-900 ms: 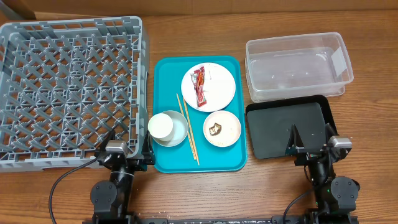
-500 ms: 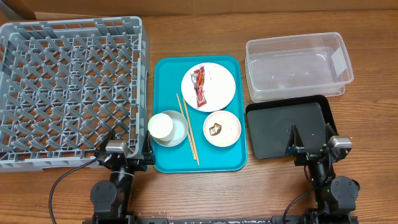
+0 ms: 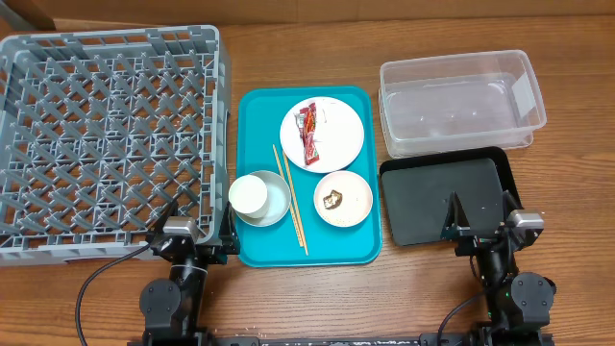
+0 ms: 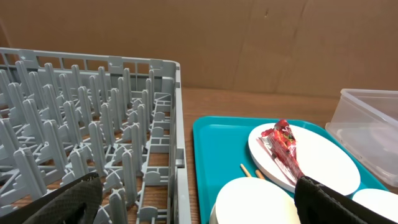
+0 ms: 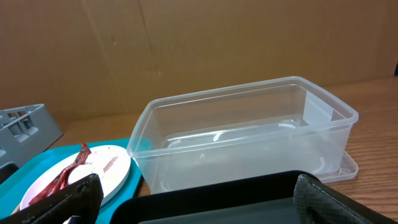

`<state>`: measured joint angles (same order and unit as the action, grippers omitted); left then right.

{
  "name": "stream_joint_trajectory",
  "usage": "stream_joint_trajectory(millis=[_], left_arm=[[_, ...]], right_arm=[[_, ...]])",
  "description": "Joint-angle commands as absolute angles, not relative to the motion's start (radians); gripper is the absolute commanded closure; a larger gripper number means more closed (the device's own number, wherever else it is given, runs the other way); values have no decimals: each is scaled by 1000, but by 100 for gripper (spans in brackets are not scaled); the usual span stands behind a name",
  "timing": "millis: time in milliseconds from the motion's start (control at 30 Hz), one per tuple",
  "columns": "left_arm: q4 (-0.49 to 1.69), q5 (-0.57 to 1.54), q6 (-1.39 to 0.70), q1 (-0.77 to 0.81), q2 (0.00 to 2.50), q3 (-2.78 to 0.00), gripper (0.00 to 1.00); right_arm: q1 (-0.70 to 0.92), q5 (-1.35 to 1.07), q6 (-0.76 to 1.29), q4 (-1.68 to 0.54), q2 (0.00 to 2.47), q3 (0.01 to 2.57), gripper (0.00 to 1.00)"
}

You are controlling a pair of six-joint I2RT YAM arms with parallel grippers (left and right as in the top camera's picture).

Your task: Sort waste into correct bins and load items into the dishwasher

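On the teal serving tray point(image 3: 258, 115) a white plate point(image 3: 334, 144) holds the red wrapper point(image 3: 309, 135). Two chopsticks point(image 3: 290, 197) lie beside it. A white cup point(image 3: 250, 194) sits in the grey-blue bowl point(image 3: 277, 204). The pink bowl point(image 3: 354, 202) holds a brown scrap point(image 3: 333, 199). The grey dish rack point(image 3: 106, 135) is at left. The clear tub point(image 3: 459, 101) and black tray point(image 3: 432, 197) are at right. My left gripper point(image 3: 200, 223) is open and empty between the rack and the serving tray. My right gripper point(image 3: 480, 216) is open and empty over the black tray's near edge. No paper wad shows.
The left wrist view shows the rack wall point(image 4: 177, 124), plate point(image 4: 323, 155), wrapper point(image 4: 283, 146) and cup point(image 4: 255, 199) ahead. The right wrist view shows the tub point(image 5: 242, 137), black tray point(image 5: 211, 199) and plate point(image 5: 99, 171). A brown cardboard wall stands behind the table.
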<state>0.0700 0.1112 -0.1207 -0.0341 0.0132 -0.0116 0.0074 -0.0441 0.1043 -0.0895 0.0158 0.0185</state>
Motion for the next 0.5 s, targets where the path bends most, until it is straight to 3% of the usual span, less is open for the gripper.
stream_joint_trajectory(millis=[0,467], left_arm=[[67,103,-112,-32,5,-5,0],[67,103,-112,-32,5,-5,0]], right_arm=[[12,-35,104,-82,7,9,0],[12,-35,104,-77,7,9,0]])
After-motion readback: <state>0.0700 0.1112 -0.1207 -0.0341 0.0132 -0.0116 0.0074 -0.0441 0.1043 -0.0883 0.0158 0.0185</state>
